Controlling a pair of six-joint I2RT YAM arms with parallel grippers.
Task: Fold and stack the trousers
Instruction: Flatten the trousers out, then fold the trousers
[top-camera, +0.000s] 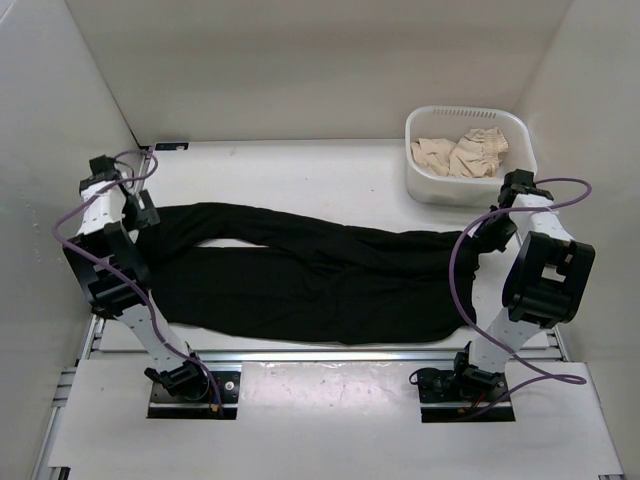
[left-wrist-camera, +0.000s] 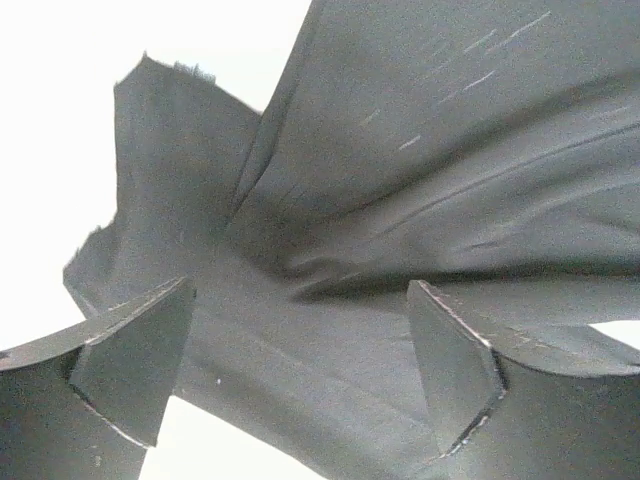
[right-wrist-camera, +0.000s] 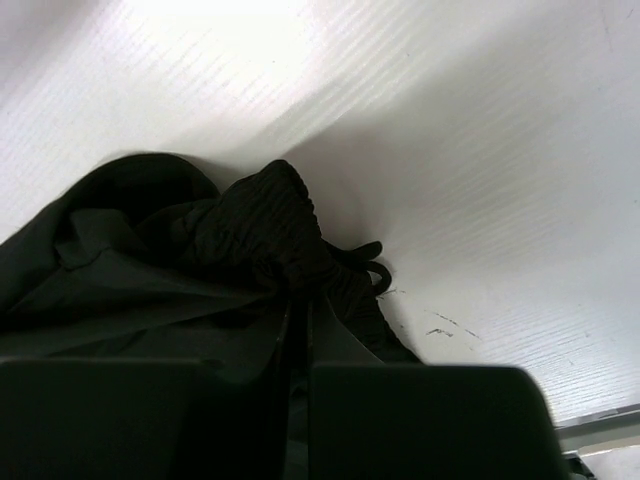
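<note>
The left gripper (left-wrist-camera: 300, 300) stands wide open, its two fingers (left-wrist-camera: 135, 355) well apart and holding nothing, with the black cloth of a trouser leg lying just beyond them. It hovers near the left edge of the table (top-camera: 300, 170), over the leg ends. The right gripper (right-wrist-camera: 298, 372) is closed to a narrow slit on bunched black fabric, just behind the ribbed waistband (right-wrist-camera: 265, 215) and its drawstring (right-wrist-camera: 365, 262). The trousers (top-camera: 320, 280) lie flat across the middle of the table, legs reaching to the left edge and waist towards the right edge. In the far right corner stands a white basket (top-camera: 425, 180) with beige cloth (top-camera: 465, 152) crumpled inside.
</note>
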